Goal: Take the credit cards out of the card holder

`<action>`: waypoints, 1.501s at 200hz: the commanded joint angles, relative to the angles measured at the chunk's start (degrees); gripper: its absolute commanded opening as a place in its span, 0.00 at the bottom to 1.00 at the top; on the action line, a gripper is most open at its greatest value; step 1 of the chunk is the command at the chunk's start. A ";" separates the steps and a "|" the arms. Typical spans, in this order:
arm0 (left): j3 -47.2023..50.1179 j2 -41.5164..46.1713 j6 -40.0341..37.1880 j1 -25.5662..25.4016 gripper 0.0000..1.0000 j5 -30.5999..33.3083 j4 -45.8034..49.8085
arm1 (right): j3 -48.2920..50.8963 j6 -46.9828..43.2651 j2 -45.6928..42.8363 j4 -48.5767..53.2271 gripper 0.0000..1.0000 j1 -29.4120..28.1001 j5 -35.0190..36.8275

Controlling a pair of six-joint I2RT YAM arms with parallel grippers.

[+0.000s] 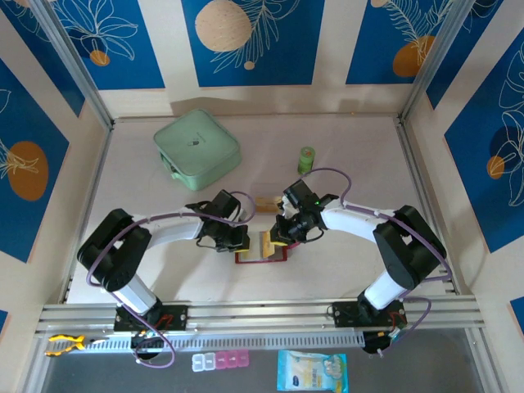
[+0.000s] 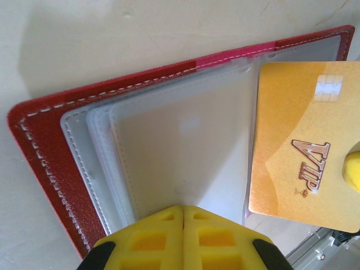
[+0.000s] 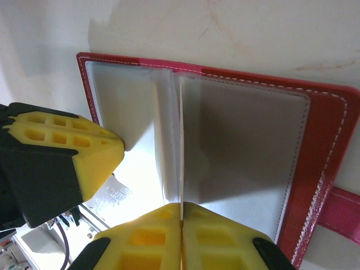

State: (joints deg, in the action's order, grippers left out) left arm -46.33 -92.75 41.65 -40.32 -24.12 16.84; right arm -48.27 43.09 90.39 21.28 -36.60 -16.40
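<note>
Low in the left wrist frame, the left gripper (image 2: 183,216) is clenched, its tips on the clear sleeves of the open red card holder (image 2: 42,163), which lies on the desk (image 1: 352,139) at the centre of the top view. The right gripper (image 3: 181,216) is clenched on a yellow card (image 2: 304,140) held over the holder's right side in that wrist frame. Higher in the top view lie a tan card (image 1: 264,203), then a green bottle (image 1: 306,160) and, upper left, a mint case (image 1: 196,146).

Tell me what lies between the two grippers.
The open red card holder, with a yellow card over it; the top view shows this.
</note>
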 commanded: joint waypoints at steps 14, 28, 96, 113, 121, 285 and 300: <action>0.56 1.47 0.05 -0.38 0.01 1.36 1.85 | -0.26 -0.56 -5.04 3.14 0.06 -0.17 1.38; -0.38 1.95 -0.25 -0.39 0.01 2.28 3.15 | -1.01 -1.84 -6.75 4.84 0.06 0.42 1.79; 0.17 6.77 -0.69 -0.14 0.06 6.16 4.00 | -14.27 -34.15 -5.08 20.77 0.07 3.00 4.18; 0.86 6.72 -1.04 0.14 0.06 6.78 4.25 | -18.85 -44.89 -2.94 24.62 0.06 3.28 6.52; 1.27 6.34 -1.07 0.16 0.06 6.66 4.18 | -20.53 -49.48 -2.19 25.41 0.07 3.35 8.80; 2.50 6.47 -0.45 0.91 0.07 4.13 3.42 | -51.73 -88.76 22.21 40.60 0.02 2.85 24.31; 2.64 7.20 -0.38 1.32 0.07 4.57 3.81 | -53.01 -89.39 23.30 40.99 0.02 2.65 23.96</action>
State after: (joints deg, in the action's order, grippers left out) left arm -43.88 -87.77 41.50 -39.88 -20.84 18.61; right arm -98.17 -43.18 112.20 59.88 -33.32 8.23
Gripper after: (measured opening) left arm 0.069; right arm 0.051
